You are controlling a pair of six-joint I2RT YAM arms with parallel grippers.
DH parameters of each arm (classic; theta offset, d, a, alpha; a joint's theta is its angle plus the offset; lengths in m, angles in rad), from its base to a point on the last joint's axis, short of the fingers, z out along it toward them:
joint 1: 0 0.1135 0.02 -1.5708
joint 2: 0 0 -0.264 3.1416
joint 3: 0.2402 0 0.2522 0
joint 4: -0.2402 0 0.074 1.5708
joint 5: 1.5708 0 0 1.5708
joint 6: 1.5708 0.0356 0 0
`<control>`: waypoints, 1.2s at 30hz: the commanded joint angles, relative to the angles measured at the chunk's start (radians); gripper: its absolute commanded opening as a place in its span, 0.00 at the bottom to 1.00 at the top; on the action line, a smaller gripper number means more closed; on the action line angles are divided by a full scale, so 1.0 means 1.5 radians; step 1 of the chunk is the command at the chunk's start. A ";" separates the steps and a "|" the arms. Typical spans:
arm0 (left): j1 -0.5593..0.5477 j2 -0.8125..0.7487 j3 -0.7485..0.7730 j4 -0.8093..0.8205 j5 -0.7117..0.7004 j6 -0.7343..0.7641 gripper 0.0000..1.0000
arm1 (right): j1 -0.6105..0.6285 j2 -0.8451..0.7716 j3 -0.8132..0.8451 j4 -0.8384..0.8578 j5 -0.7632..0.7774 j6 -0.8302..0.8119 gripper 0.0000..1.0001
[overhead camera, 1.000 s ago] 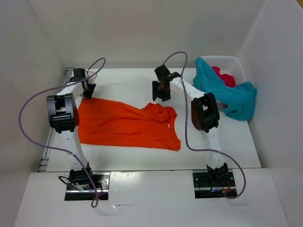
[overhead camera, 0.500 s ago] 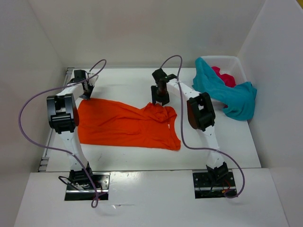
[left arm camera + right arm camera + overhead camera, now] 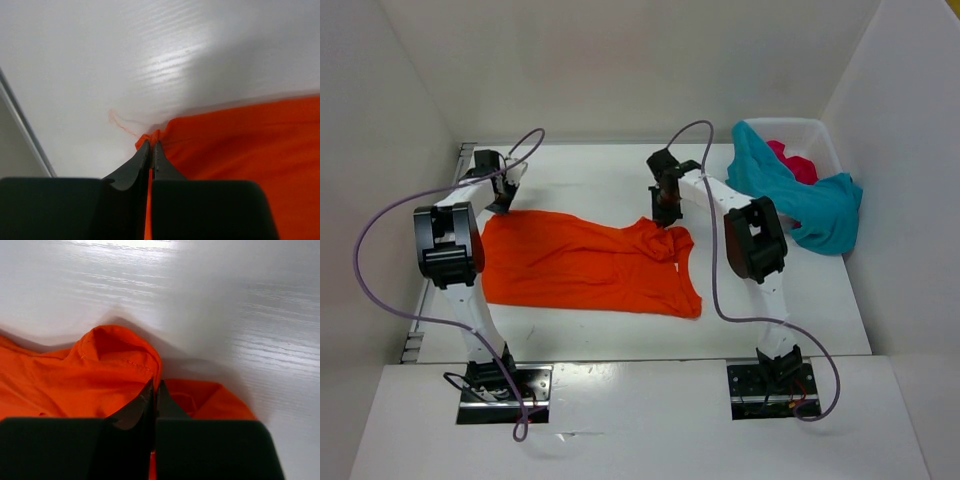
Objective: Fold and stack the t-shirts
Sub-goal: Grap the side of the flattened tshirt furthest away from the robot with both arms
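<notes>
A robotics lab, it seemed. White panels [image 3: 620, 70] enclosed a bench [image 3: 590, 175] bearing a left arm [image 3: 447, 245] and right arm [image 3: 757, 240].

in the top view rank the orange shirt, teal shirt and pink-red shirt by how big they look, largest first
1. orange shirt, spread out flat
2. teal shirt, bunched and draped over the basket rim
3. pink-red shirt, only a small patch shows; the rest is hidden under the teal one, so its real size is unclear

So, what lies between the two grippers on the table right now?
In the top view, the far edge of the orange shirt spans from the left gripper to the right gripper, both shut on it. Behind it, bare table.
</notes>
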 commanded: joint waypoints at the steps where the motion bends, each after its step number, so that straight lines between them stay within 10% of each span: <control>1: 0.004 -0.083 -0.030 0.006 0.019 0.043 0.00 | -0.003 -0.090 0.022 0.013 0.016 0.004 0.00; 17: 0.018 -0.273 -0.234 -0.017 -0.007 0.194 0.00 | 0.062 -0.299 -0.209 0.044 0.002 0.001 0.00; 28: 0.005 -0.129 -0.009 0.014 -0.042 0.033 0.00 | 0.025 0.049 0.404 -0.118 0.131 -0.068 0.00; 36: 0.015 -0.232 -0.164 0.076 -0.082 0.064 0.00 | 0.051 0.047 0.372 -0.104 0.144 -0.082 0.00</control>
